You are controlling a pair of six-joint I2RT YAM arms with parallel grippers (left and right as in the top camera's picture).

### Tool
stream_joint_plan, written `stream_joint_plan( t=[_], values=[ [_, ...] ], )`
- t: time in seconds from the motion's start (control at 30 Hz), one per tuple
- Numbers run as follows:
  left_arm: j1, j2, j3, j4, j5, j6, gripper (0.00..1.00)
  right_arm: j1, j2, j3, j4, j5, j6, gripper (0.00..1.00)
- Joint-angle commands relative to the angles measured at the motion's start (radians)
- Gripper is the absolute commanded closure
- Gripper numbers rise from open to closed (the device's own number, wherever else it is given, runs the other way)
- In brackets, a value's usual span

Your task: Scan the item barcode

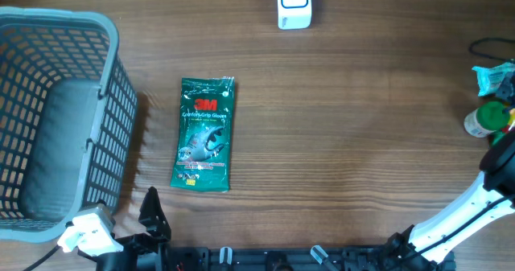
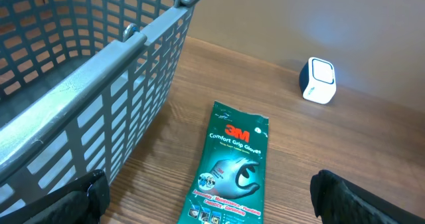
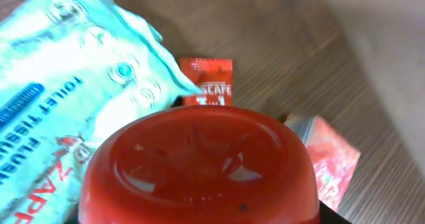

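Note:
A green 3M gloves packet (image 1: 205, 134) lies flat on the wooden table, label up; in the left wrist view the packet (image 2: 229, 164) sits straight ahead. My left gripper (image 1: 151, 215) hovers high above the table, to the left of its near end, open, with the black fingers (image 2: 85, 196) wide on either side and nothing between them. The white scanner (image 1: 294, 4) stands at the far edge, also seen as a white and blue scanner (image 2: 319, 81). A red round cap (image 3: 199, 164) fills the right wrist view right at the jaws and hides the fingers. My right gripper (image 1: 503, 146) is at the right edge.
A grey slatted basket (image 1: 109, 102) stands at the left, close beside my left gripper. At the right edge lie a teal tissue pack (image 3: 66, 91), a red sachet (image 3: 209, 81), a red-patterned packet (image 3: 332, 157) and a green-topped bottle (image 1: 485, 117).

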Motion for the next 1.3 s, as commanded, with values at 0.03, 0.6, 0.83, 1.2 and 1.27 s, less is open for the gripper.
stream_joint_plan(
  t=[0.03,0.6,0.83,1.2,1.27],
  values=[
    [-0.004,-0.003,0.001,0.003,-0.003,-0.006,0.0,-0.005,-0.016,0.061,-0.034,-0.007,0.163,0.0],
    [-0.004,-0.003,0.001,0.003,-0.003,-0.006,0.0,0.288,-0.471,0.16,-0.239,-1.286,0.427,0.0],
    [-0.004,-0.003,0.001,0.003,-0.003,-0.006,0.0,0.813,-0.45,0.113,-0.443,-0.898,0.517,0.0],
    [-0.004,-0.003,0.001,0.003,-0.003,-0.006,0.0,1.368,-0.116,0.013,-0.381,-0.555,0.621,0.05],
    [-0.004,-0.003,0.001,0.003,-0.003,-0.006,0.0,1.407,-0.077,0.013,-0.372,-0.558,0.664,0.05]
  ],
)
